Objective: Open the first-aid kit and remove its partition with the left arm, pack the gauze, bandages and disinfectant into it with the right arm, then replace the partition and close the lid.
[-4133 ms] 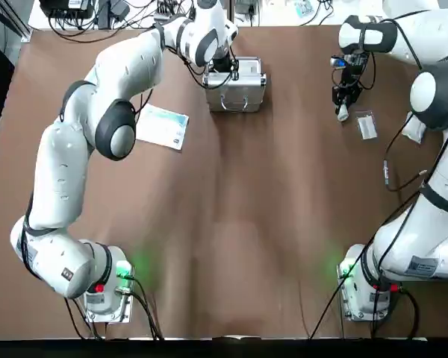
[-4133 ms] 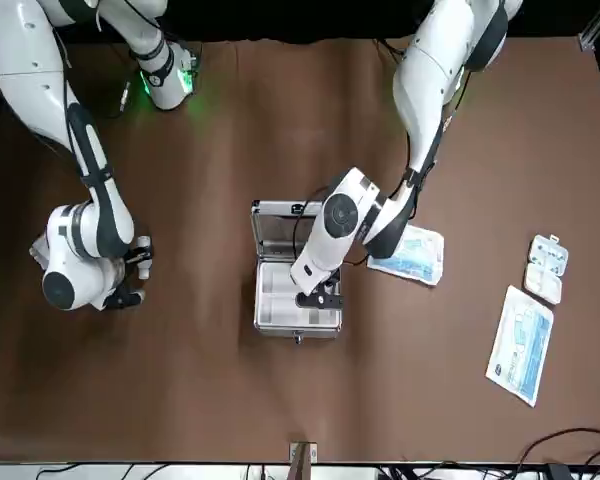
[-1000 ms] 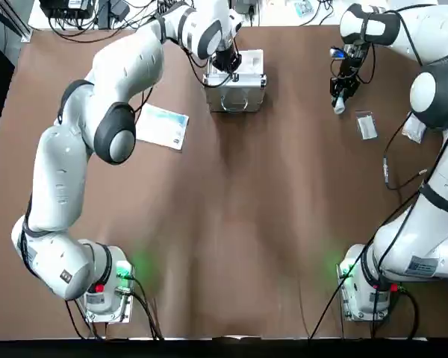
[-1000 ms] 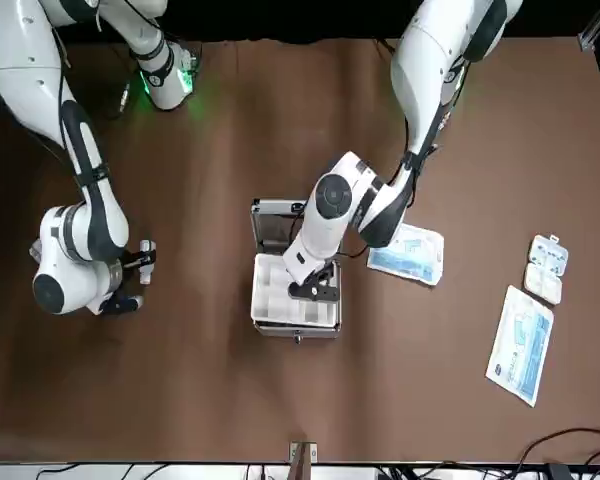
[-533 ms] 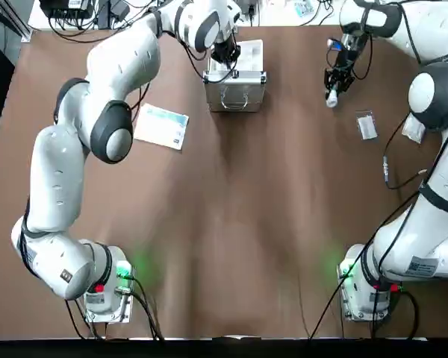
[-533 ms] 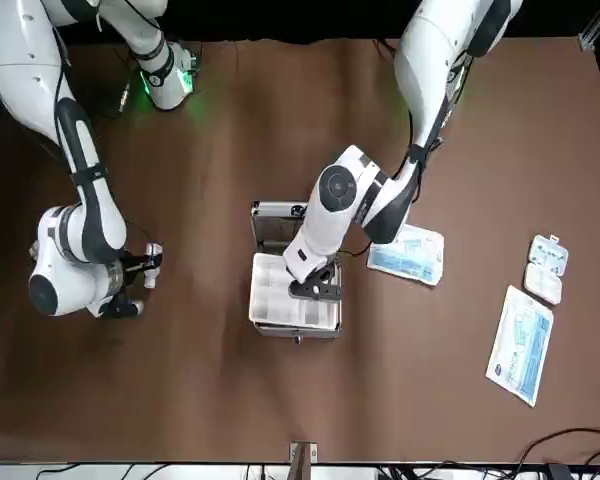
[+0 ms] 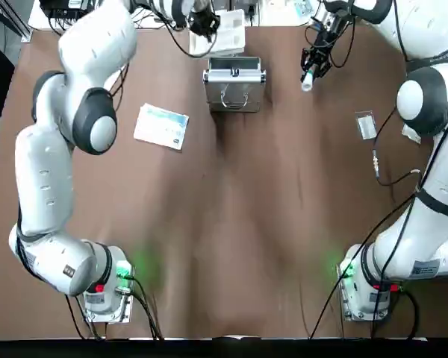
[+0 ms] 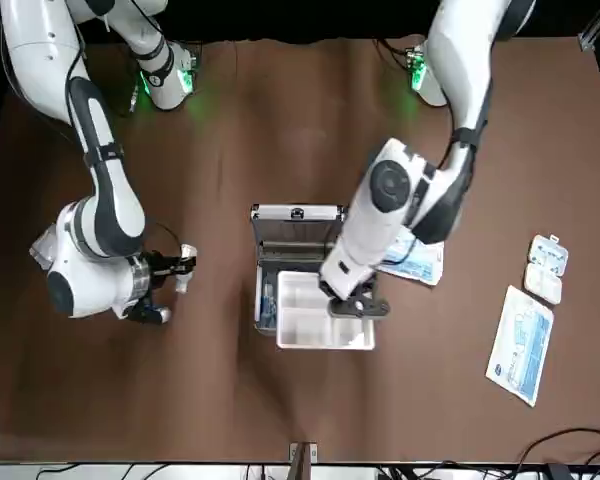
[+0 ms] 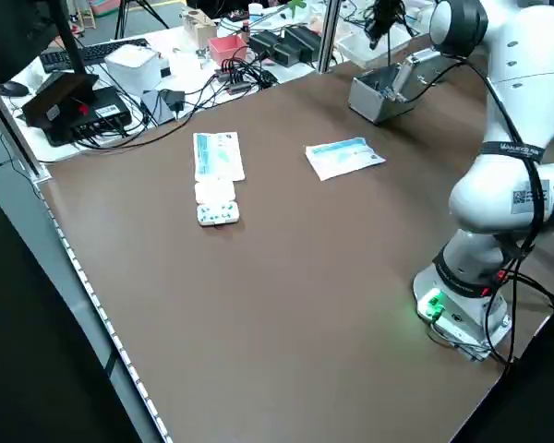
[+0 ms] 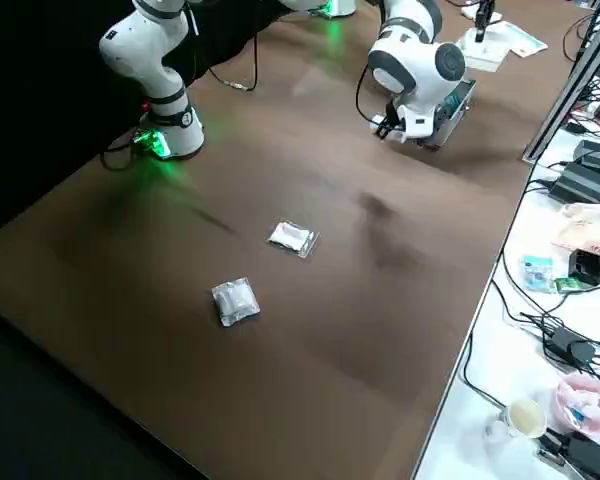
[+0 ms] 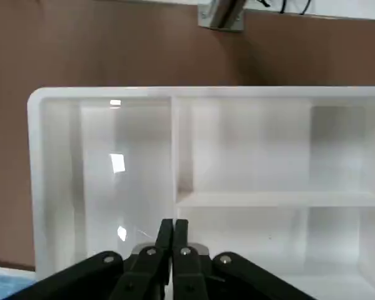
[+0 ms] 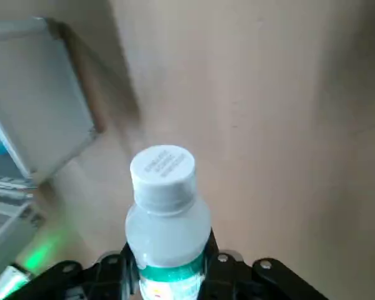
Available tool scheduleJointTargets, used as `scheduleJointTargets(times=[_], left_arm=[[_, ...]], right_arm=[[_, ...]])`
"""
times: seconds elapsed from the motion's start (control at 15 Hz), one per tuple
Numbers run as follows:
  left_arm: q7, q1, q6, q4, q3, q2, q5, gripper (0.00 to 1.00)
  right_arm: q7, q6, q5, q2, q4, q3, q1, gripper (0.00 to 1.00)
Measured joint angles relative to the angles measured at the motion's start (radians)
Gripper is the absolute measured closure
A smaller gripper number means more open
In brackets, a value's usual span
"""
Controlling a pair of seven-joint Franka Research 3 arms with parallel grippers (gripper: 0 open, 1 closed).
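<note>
Lid (image 8: 296, 213) already up and partition (image 8: 325, 324) lifted clear of the case (image 7: 234, 83), pinched at a divider wall by the left pincer (image 8: 355, 303), fingers nearly together, held over the case, a little to one side; disinfectant (image 7: 307, 80) clamped in the right pincer (image 7: 311, 66), in the air near the case. Still to come, judging by this: setting the partition aside, packing bottle, gauze and bandages, refitting, closing.
</note>
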Motion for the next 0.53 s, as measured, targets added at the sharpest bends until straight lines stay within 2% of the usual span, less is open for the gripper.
scheduleJointTargets(times=[0.33,0.53], left_arm=[[0.091,0.072,-0.048,-0.002,-0.001,-0.022,0.0,0.96],[0.17,0.117,-0.075,-0.011,0.0,-0.022,0.0,0.96]], right_arm=[[0.029,0.116,0.079,0.0,0.013,0.001,0.091,0.6],[0.064,0.262,0.128,0.002,0.014,0.001,0.144,0.6]])
